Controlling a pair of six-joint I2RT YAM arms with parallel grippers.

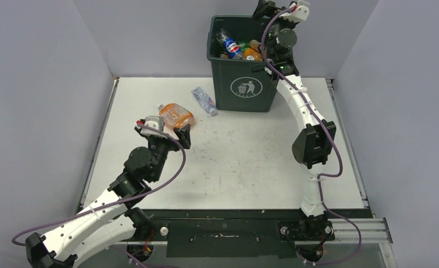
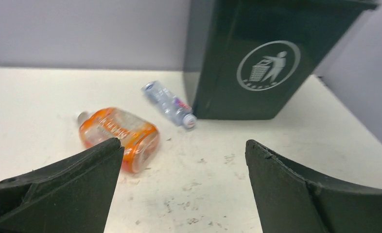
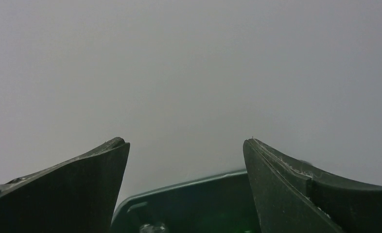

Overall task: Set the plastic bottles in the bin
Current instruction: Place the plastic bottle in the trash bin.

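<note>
1. Grey walls point(image 1: 38, 84) enclose a scuffed white table point(image 1: 234, 167); the bin point(image 1: 245, 89) stands at its far edge, holding several plastic bottles point(image 1: 231, 46).
2. Left of the bin lie an orange bottle point(image 1: 176, 115) and a clear bottle point(image 1: 203, 100).
3. Just near of the orange bottle, the left gripper point(image 2: 182, 145) gapes empty; the right gripper point(image 3: 185, 143) hangs released over the bin.

you have one bin point(image 1: 245, 89) and one table point(image 1: 234, 167). two plastic bottles lie outside the bin: one orange bottle point(image 1: 176, 115) and one clear bottle point(image 1: 203, 100). inside the bin you can make out at least two more, one blue-labelled bottle point(image 1: 228, 45) and one orange binned bottle point(image 1: 253, 54); the rest of that pile is too jumbled to count. you have two arms: one left arm point(image 1: 94, 218), one right arm point(image 1: 304, 111).
</note>
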